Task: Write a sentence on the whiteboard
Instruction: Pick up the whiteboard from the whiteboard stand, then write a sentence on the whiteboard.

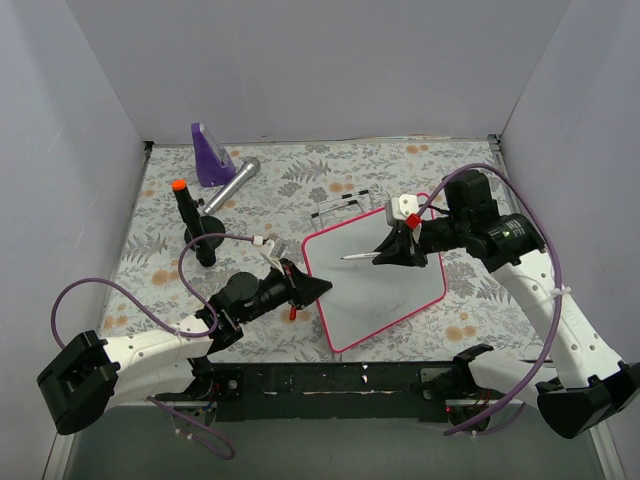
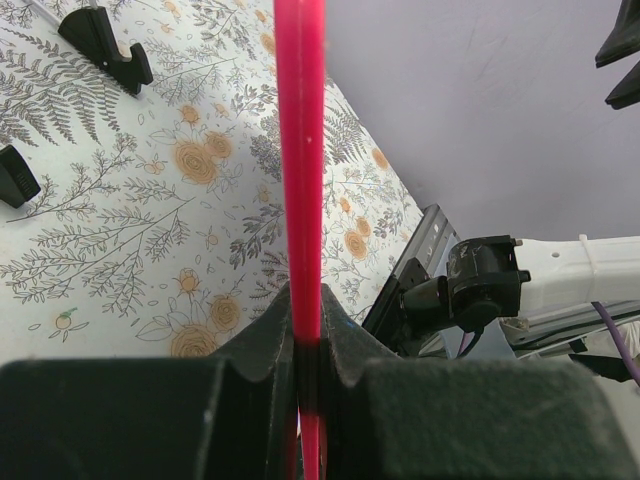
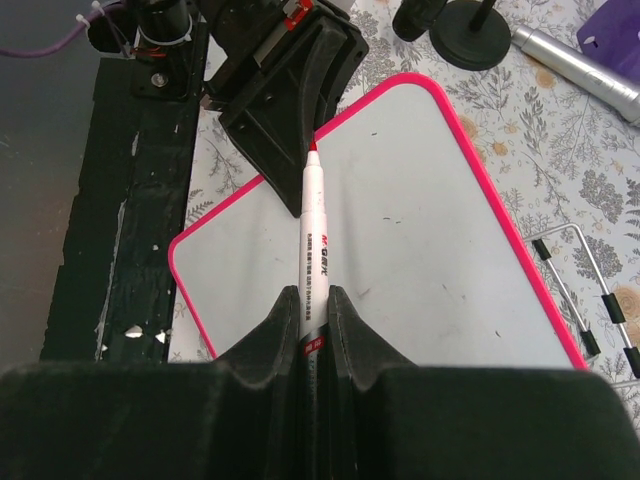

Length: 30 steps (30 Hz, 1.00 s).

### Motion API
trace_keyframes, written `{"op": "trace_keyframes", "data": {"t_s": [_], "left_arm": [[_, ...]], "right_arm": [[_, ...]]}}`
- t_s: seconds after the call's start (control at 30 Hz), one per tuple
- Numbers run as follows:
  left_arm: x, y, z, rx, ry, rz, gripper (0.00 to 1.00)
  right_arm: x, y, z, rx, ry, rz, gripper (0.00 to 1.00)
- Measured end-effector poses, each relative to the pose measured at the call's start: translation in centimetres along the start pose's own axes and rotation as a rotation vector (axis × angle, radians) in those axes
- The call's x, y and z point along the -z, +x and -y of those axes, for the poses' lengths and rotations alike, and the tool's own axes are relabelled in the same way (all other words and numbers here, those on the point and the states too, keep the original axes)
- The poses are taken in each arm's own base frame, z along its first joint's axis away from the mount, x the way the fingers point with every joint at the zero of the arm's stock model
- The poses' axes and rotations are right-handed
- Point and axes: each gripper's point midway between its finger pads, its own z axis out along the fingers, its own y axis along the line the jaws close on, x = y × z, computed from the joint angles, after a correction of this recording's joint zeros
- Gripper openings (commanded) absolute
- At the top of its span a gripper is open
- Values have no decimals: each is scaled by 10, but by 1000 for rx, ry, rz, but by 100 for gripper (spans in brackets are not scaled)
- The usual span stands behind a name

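The whiteboard (image 1: pixel 385 290) is held up above the floral table, with a pink-red frame and a blank white face; no red lettering shows on it. My left gripper (image 1: pixel 315 288) is shut on the board's left frame edge, which shows as a red bar (image 2: pixel 300 150) between the fingers in the left wrist view. My right gripper (image 1: pixel 395 250) is shut on a white marker (image 1: pixel 358 257) with a red tip, held over the board's upper middle. In the right wrist view the marker (image 3: pixel 314 230) points across the board (image 3: pixel 430 240) toward the left gripper (image 3: pixel 290 120).
A purple wedge (image 1: pixel 210 155) and a silver cylinder (image 1: pixel 233 183) lie at the back left. A black stand with an orange-capped pen (image 1: pixel 190 215) is left of the board. A wire stand with black tips (image 1: pixel 340 205) lies behind the board. A black rail (image 1: pixel 330 380) runs along the near edge.
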Motion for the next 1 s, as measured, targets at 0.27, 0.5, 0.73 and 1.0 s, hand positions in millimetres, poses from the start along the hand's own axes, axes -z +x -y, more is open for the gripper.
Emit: {"op": "trace_keyframes", "data": {"t_s": [0.27, 0.5, 0.73, 1.0], "left_arm": [[0, 0, 0, -1, 2, 0, 0], [0, 0, 1, -1, 3, 1, 0], [0, 0, 1, -1, 3, 1, 0], [0, 0, 0, 0, 2, 1, 0]], "right_arm": [[6, 4, 0, -7, 22, -3, 1], [7, 9, -2, -25, 24, -7, 1], [8, 7, -3, -22, 23, 4, 1], [6, 9, 1, -44, 24, 0, 1]]}}
